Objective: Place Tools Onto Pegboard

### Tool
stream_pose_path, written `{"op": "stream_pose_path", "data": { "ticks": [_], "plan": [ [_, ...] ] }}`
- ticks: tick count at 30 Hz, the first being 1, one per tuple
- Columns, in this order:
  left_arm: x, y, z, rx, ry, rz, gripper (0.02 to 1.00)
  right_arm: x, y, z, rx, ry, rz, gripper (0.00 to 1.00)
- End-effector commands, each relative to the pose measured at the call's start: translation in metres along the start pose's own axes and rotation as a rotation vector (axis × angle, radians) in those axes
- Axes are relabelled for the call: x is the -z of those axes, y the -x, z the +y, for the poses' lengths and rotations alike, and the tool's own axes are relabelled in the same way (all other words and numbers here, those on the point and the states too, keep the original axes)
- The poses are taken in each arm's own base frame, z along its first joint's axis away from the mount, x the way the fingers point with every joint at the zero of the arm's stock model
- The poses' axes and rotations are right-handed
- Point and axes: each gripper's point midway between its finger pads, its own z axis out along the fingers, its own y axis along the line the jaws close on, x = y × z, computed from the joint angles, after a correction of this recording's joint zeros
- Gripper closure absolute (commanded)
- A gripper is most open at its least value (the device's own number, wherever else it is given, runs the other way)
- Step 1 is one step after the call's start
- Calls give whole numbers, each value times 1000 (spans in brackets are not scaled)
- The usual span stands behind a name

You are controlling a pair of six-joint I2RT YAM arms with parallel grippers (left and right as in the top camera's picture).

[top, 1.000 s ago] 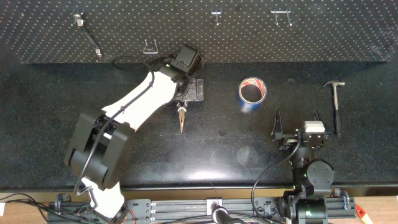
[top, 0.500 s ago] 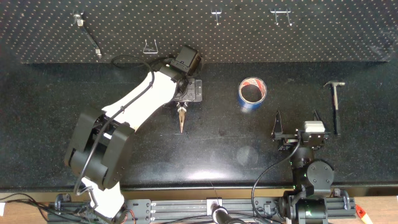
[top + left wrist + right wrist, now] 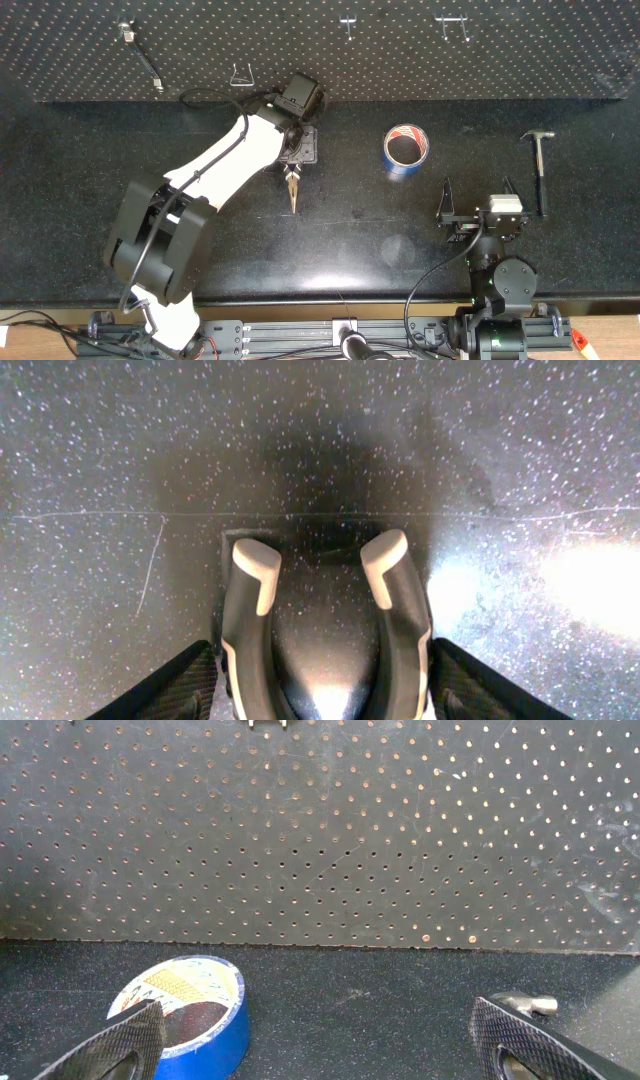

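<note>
Black, speckled counter (image 3: 100, 450) lies directly under my left gripper (image 3: 322, 660), and the pliers (image 3: 252, 600) lie flat on it between my fingers. Each finger presses against the outer side of a pale-tipped handle, so I judge this gripper closed on the pliers, not yet lifted. Holding across both handles squeezes them together, which should let the tool come up as one stiff piece instead of swinging open.

From above, the pliers' nose points back toward my base, away from the pegboard (image 3: 400, 50), which stands just beyond this gripper. A bare wire hook (image 3: 240, 74) on the board is close to the gripper and looks the likely home for them.

My right gripper (image 3: 478, 198) sits near its base with fingers spread wide, holding nothing. The roll of blue tape (image 3: 185, 1010) lies ahead of one finger and the hammer (image 3: 522, 1005) ahead of the other, both on the counter, within easy reach for later.
</note>
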Motion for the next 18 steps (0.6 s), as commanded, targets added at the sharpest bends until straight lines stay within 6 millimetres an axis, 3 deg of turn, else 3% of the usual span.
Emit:
{"op": "stream_pose_path", "data": {
  "ticks": [1, 14, 18],
  "plan": [
    [-5, 4, 0, 35, 0, 0, 351, 0, -1, 3, -11, 13, -3, 20],
    [-12, -8, 6, 107, 19, 28, 347, 0, -1, 3, -10, 12, -3, 20],
    [-12, -8, 6, 107, 18, 27, 457, 0, -1, 3, -11, 12, -3, 20]
  ]
}}
